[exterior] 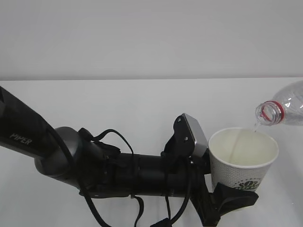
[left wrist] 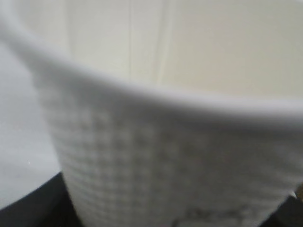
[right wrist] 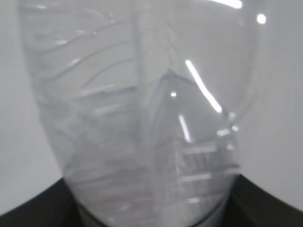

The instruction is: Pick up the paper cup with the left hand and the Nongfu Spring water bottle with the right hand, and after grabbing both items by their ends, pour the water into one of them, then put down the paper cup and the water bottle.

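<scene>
White paper cup (exterior: 243, 158) is sitting upright in the left hand (exterior: 232, 196), jaws clamping its base so the mouth stays open to the pour. Nongfu Spring water bottle (exterior: 284, 109) is tipping in from 2 o'clock of the cup, neck w/ red ring just over the rim; thin water (exterior: 236, 144) stream is running down the inner wall. Right hand (right wrist: 151, 210) is gripping the bottle's bottom end, prob. so the neck can dip freely. Table (exterior: 118, 104) is plain white, wall (exterior: 142, 33) behind pale grey, nothing else on it.
</scene>
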